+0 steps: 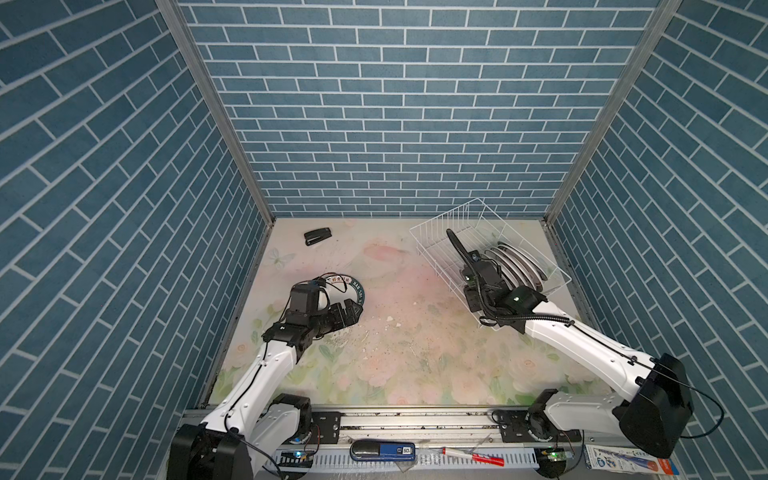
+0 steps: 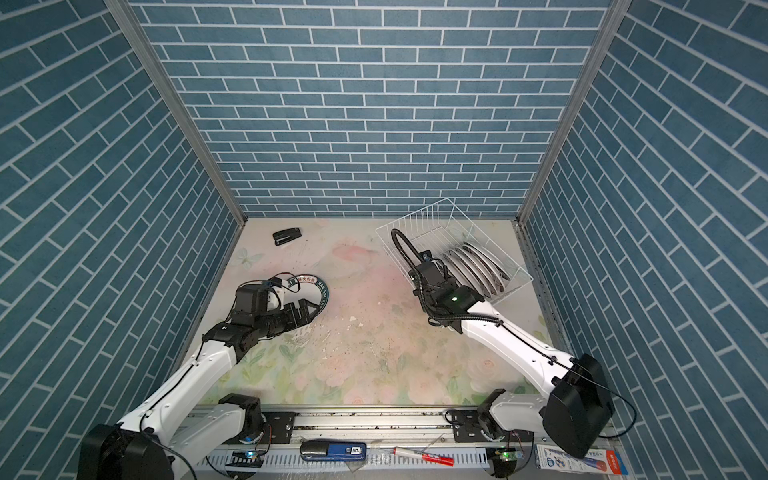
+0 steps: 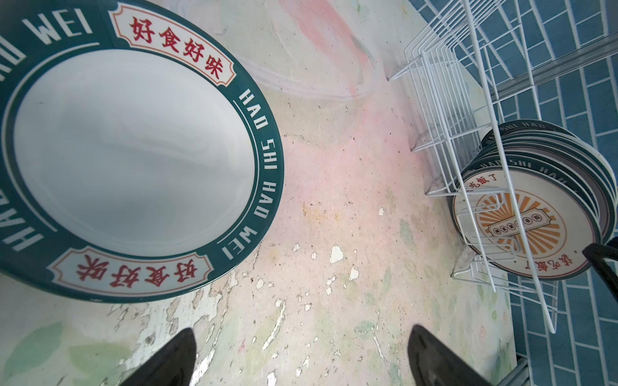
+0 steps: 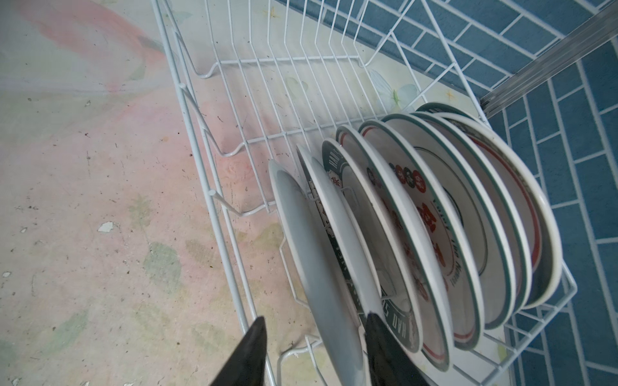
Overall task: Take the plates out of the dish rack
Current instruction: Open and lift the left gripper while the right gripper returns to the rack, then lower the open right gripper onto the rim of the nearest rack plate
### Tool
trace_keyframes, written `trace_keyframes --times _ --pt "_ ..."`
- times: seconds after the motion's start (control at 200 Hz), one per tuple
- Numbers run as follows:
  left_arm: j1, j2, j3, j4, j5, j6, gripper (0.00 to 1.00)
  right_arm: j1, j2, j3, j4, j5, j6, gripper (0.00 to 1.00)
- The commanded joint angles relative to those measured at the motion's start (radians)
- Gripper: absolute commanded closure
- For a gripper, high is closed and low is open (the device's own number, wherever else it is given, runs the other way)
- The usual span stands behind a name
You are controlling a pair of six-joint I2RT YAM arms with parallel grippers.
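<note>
Spreads the left pincer (image 3: 301, 331) wide and empty beside a green-rimmed plate (image 3: 133, 150) flat on the table (image 3: 334, 200). Straddles the frontmost plate (image 4: 301, 217) standing in the dish rack (image 4: 181, 86) with the right pincer (image 4: 314, 317), unclamped.

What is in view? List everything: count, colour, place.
table: one, pastel floral, between the walls
walls: three, blue brick, around the table
rack: one, white wire, table's far right
racked plates: about eight, white, green or red trim, upright in the rack
lone plate: one, white, green rim, table's left
stapler: one, black, table's far left
device: one, blue and black, front rail
pen: one, red, front rail
box: one, white and blue, front rail's right end
arms: two, white and black, either side
left end effector: one, black, open beside the lone plate
right end effector: one, black, open astride the front racked plate
</note>
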Motion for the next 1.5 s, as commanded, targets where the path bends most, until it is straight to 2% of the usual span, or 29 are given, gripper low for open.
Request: trace_keyframes --times 0.0,0.475,0.8,1.1,1.29,1.385,1.495 --pt "-0.007 -0.013 -0.005 0.005 -0.007 0.008 0.01 -0.018 0.018 0.030 0.017 -0.025 -0.022 0.51" --pt "-0.007 -0.012 -0.004 0.005 -0.034 -0.004 0.01 -0.054 0.051 -0.012 0.043 -0.061 -0.010 0.59" --pt "-0.007 -0.024 -0.003 0.008 -0.062 -0.023 0.01 -0.062 0.107 0.002 0.013 -0.028 -0.002 0.65" --pt "-0.007 -0.040 -0.004 0.014 -0.089 -0.045 0.01 -0.062 0.118 0.005 -0.013 -0.022 -0.021 0.74" --pt "-0.007 -0.054 -0.008 -0.015 -0.186 -0.058 0.01 -0.062 0.150 0.008 -0.031 -0.017 -0.033 0.79" --pt "-0.007 -0.050 -0.007 -0.013 -0.178 -0.064 0.01 -0.061 0.148 0.001 -0.025 -0.016 -0.035 0.85" --pt "-0.007 -0.035 -0.004 -0.002 -0.173 -0.078 0.01 -0.059 0.148 0.000 -0.029 -0.020 -0.049 0.86"
